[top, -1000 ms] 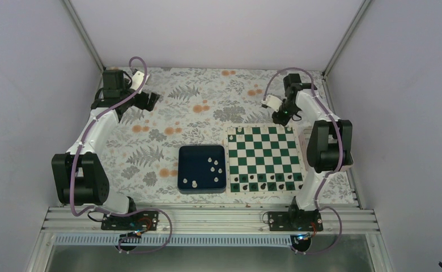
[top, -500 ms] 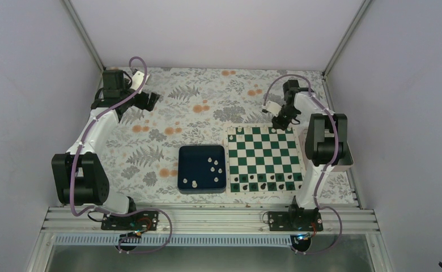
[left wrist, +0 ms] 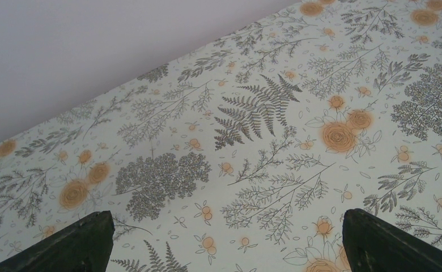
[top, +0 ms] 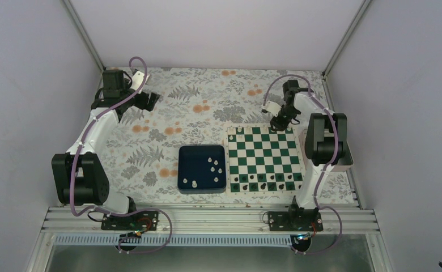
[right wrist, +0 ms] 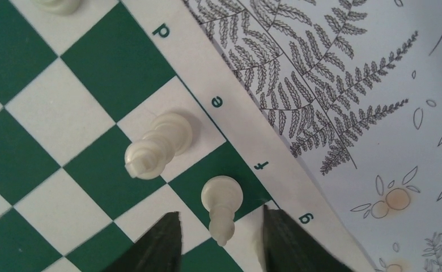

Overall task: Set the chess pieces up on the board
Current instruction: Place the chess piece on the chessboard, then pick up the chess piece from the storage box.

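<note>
Your right gripper sits low over the far edge of the board, jaws part-way apart. A small white piece stands between them on the dark square marked f. There is a gap on either side of its top, so it looks let go rather than pinched. The frame cuts the fingers off lower down, though, so you cannot be sure neither pad brushes its base.

Judged from that, the step in hand is the release. Open a touch wider before you move, then lift straight up along the piece, with no sideways drift. A taller white piece stands just outside one finger on the neighbouring square, and a swing that way would likely topple it. Once you are clear, check that the small piece is upright and inside its square.

The next chess pieces wait in the blue tray, well away from these jaws, beside the board. Your left gripper hangs over bare patterned cloth, jaws wide, nothing between them.
</note>
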Controlling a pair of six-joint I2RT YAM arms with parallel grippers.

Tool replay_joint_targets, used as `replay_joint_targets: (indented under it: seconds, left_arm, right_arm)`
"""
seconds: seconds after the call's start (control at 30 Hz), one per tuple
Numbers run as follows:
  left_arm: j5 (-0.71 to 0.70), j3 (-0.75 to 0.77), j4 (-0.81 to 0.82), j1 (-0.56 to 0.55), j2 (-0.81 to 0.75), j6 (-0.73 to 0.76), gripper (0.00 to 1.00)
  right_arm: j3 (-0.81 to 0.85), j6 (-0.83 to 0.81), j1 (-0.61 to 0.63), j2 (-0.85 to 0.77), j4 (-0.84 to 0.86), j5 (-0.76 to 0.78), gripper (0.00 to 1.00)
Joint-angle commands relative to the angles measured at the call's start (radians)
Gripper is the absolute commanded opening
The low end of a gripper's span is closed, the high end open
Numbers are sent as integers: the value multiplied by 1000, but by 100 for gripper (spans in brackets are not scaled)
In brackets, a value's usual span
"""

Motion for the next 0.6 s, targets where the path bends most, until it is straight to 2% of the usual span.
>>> replay_joint_targets:
  seconds: [0.0,0.23,0.43,0.57]
  left_arm:
    - [6,0,9,6,-7,10,100]
    - [8,3,11,6,-2,8,100]
    - [9,6,9,6,-5,8,100]
    - [6,3,8,7,-7,7,100]
  right_arm:
    - [12,1,-10,-41,13,17,47]
    - [148,20,51,-207,-64,34,54]
    - [199,44,299,-282,-145,101,55]
    - [204,87,477,-266,-171,137,56]
